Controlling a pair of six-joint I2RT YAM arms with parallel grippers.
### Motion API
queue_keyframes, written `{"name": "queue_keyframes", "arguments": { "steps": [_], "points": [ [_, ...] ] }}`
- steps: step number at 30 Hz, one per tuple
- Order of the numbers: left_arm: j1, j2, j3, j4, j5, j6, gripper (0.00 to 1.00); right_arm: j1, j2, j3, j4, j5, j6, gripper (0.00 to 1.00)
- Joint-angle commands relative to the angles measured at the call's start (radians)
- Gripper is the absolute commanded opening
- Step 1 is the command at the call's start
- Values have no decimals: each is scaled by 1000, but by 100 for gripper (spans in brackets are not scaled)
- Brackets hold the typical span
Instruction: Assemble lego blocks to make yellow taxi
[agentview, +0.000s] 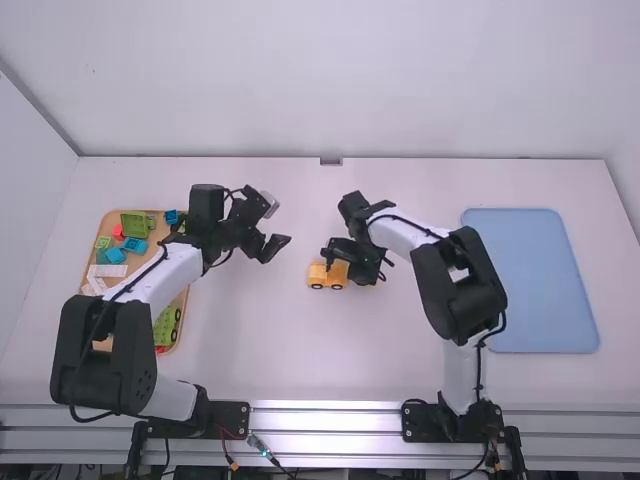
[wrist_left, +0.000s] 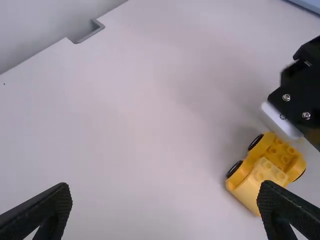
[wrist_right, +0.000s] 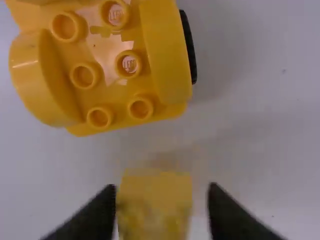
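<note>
Yellow plastic-block taxi with black wheels (agentview: 328, 277) stands midway along the smooth white counter (agentview: 300, 350), right jaws (agentview: 335, 256) opening around a yellow plastic block (wrist_right: 155, 205) near it, left jaws (agentview: 279, 224) wide open, empty; plain white wall (agentview: 300, 80) beyond.

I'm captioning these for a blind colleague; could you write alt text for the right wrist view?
The right gripper has let go of a yellow block near a yellow toy car base on the white table. The base has round studs on top, raised curved sides and a black wheel.
</note>
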Motion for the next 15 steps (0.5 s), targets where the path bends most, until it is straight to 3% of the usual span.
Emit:
{"name": "queue_keyframes", "arguments": {
  "steps": [1,10,15],
  "points": [
    [4,-1,0,-9,19,42,99,-11,17,12,-3,3,-6,99],
    [-3,-1,0,-18,109,121,99,-31,-53,73,-64,-74,-35,99],
    [-3,0,0,-77,337,380,99,-113,-136,69,-68,-327,-99,99]
  ]
}}
